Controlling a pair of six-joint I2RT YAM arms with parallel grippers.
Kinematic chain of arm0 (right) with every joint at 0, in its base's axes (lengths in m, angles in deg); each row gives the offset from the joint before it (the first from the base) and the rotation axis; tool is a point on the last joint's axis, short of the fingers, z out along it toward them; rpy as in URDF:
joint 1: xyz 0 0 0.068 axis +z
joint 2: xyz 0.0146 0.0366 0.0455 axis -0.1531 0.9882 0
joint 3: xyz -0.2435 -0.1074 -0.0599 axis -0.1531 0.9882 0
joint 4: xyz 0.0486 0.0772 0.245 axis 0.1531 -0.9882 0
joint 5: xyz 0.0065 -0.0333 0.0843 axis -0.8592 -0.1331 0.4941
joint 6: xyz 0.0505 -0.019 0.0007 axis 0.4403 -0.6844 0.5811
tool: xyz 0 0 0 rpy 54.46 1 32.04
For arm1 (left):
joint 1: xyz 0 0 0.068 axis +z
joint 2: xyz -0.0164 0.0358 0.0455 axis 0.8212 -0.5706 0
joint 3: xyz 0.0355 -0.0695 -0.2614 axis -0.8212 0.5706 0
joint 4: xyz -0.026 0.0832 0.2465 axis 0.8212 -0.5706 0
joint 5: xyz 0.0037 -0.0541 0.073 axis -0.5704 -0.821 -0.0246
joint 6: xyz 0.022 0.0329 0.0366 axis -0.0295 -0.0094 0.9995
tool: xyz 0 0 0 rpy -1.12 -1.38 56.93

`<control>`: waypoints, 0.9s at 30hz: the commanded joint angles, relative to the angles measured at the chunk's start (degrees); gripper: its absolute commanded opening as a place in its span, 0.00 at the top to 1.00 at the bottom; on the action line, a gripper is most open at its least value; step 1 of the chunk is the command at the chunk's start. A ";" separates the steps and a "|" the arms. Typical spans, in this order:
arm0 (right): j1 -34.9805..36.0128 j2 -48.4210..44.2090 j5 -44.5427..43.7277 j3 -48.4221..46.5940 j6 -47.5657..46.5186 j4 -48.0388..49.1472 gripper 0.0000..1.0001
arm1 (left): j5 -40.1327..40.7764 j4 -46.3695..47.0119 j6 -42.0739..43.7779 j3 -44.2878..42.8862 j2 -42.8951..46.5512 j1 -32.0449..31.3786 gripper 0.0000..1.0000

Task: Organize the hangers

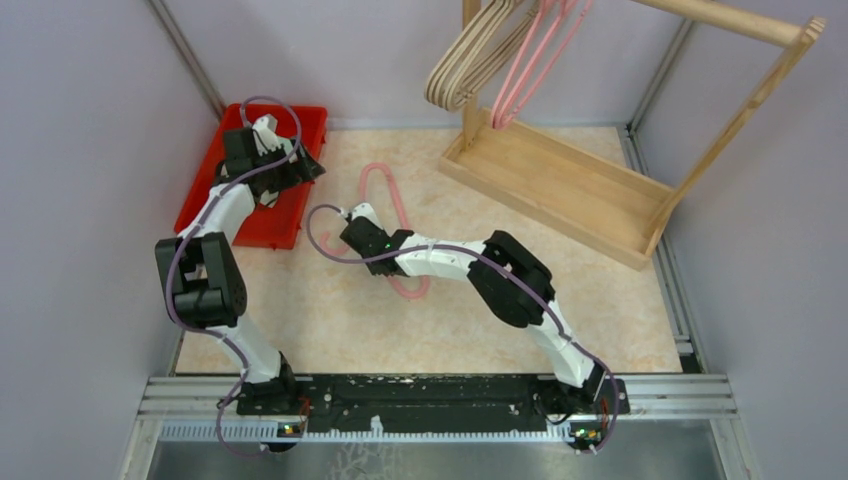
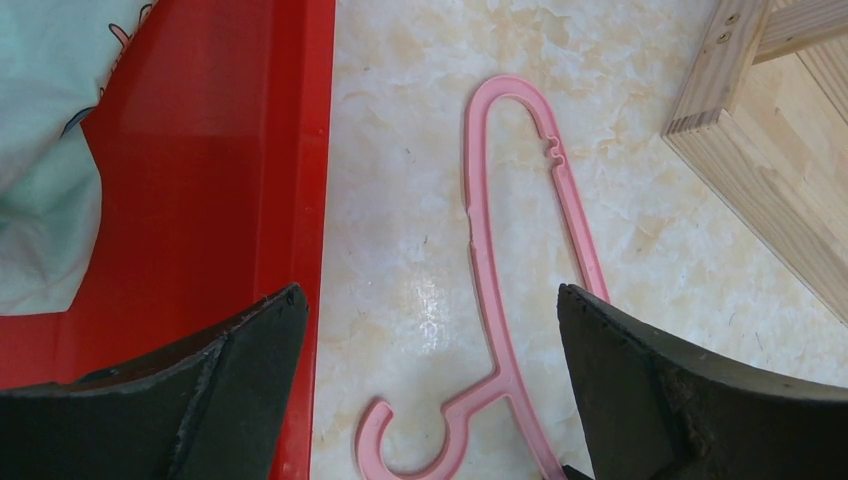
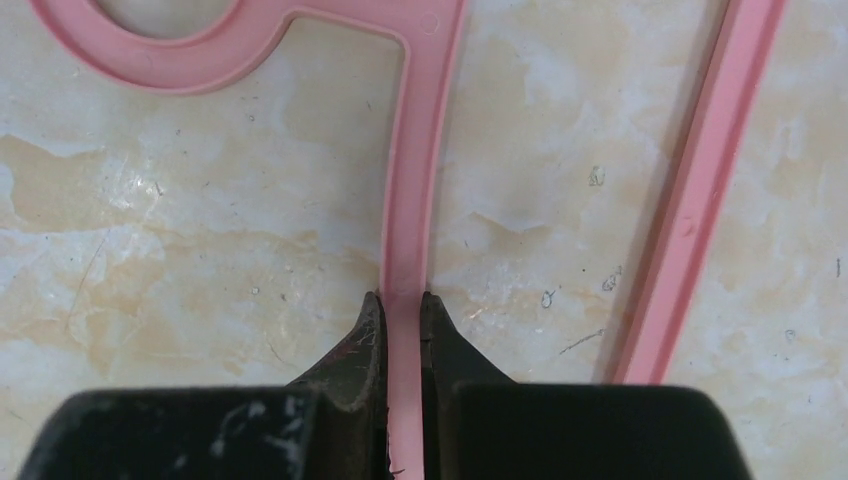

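Jaws of the right gripper (image 3: pixel 402 310) clamp a pink hanger's (image 3: pixel 412 170) bar; the left gripper (image 2: pixel 430 295) hangs wide open over a red tray's (image 2: pixel 250 150) edge.

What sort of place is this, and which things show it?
Probably a lab robot test cell: two arms on a metal rail, plain walls boxing in the table, a wooden rack of hangers.
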 commanded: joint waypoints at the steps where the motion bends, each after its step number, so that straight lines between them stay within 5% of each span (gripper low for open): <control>1: -0.42 1.86 4.16 6.33 0.96 -9.71 1.00 | 0.12 1.76 -0.38 0.43 2.74 0.23 0.00; 7: -3.63 -11.25 5.41 9.72 3.25 -9.67 1.00 | 0.32 1.29 -0.30 0.28 3.51 0.30 0.00; 20: -11.64 -48.64 24.32 24.77 11.35 -11.42 1.00 | 0.57 -0.08 0.36 1.07 5.49 0.41 0.00; 27: -14.27 -64.69 19.96 27.36 17.37 -19.94 1.00 | 0.16 0.00 -0.13 1.91 6.87 0.31 0.00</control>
